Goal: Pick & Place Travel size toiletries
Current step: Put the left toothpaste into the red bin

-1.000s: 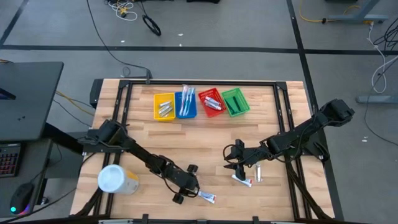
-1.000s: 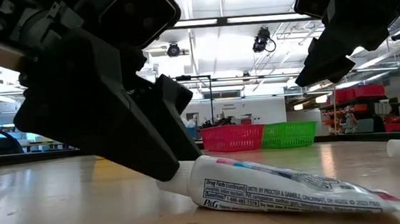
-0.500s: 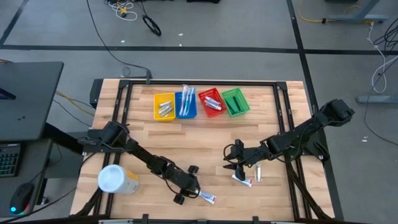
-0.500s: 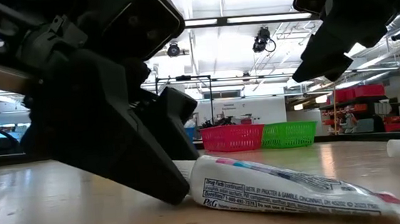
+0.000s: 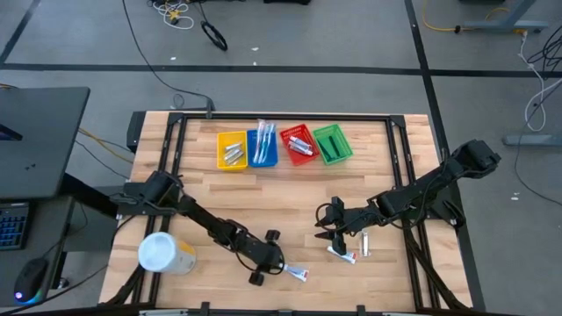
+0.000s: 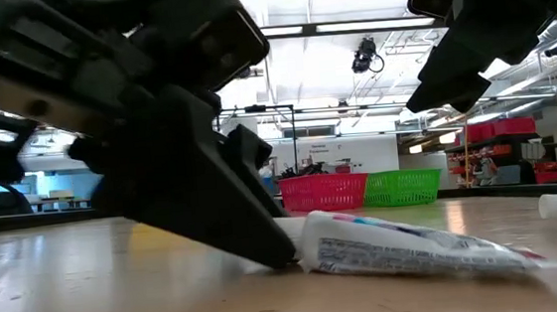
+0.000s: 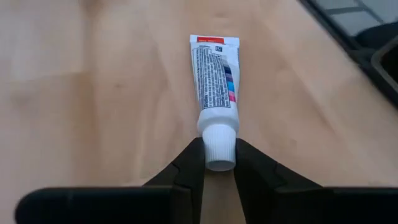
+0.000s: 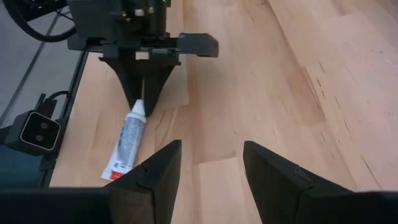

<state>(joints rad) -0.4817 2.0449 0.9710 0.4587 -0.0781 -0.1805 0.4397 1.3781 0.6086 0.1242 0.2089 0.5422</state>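
Note:
A small white toothpaste tube [image 7: 216, 81] with blue and red print lies near the table's front edge, also visible in the high view [image 5: 298, 274] and the low view [image 6: 415, 250]. My left gripper [image 7: 219, 163] is shut on its cap end. Farther right, my right gripper [image 5: 328, 232] hangs open above the table with nothing between its fingers [image 8: 155, 177]. Just beyond it, one more small tube and a small silver item lie flat on the wood. My left gripper pinches the tube's white screw cap [image 7: 219, 142] between its two fingertips [image 7: 190, 163]. The fingers slant down from the table's left side and lie in line with the tube. The tube's body and crimped end [image 7: 214, 41] stretch away from them, resting on the table.
Four small baskets stand in a row at the back: yellow [image 5: 232, 149], blue [image 5: 262, 147], red [image 5: 299, 144] and green [image 5: 332, 143], each with items inside. A big white-and-yellow cylinder [image 5: 165, 253] lies at the front left beside my left arm.
My left gripper has shut on the tube's cap without shifting much along the table. The tube has turned a little on the table, and its cap now sits between the fingers.

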